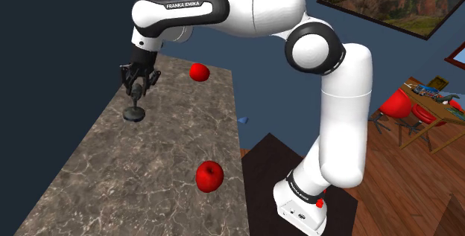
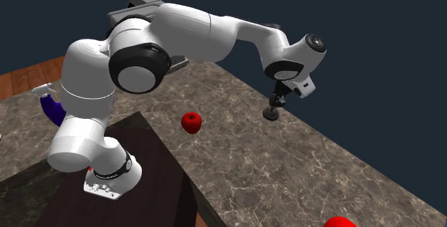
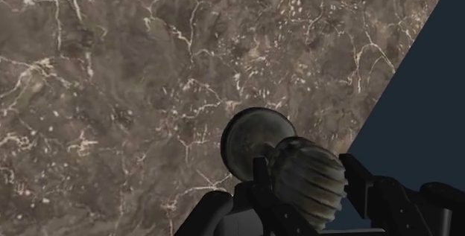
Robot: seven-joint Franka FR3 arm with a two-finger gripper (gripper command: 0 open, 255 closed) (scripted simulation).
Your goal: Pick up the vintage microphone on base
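The dark metallic vintage microphone point(image 3: 305, 186) has a ribbed rounded head on a short stem above a round disc base point(image 3: 250, 134). It stands upright on the brown veined stone worktop point(image 1: 149, 167), near the long edge away from the stand and toward the far end. The base appears to rest on the worktop, and no lift is evident. Slip hazard: the head is rounded and ribbed, so contact area is probably small. An abrupt lift could let the head slide or turn in the grip, with the base likely swinging below. Edge hazard: a release here could send the microphone over the nearby edge. The black two-finger tool point(image 1: 138, 89) points straight down over the microphone and is set narrow. In the wrist view its fingers point(image 3: 262, 186) press opposite sides of the ribbed head, clasping it. One red apple point(image 1: 199, 71) by the opposite edge and a second red apple point(image 1: 209, 176) nearer the stand both lie well apart from the microphone.
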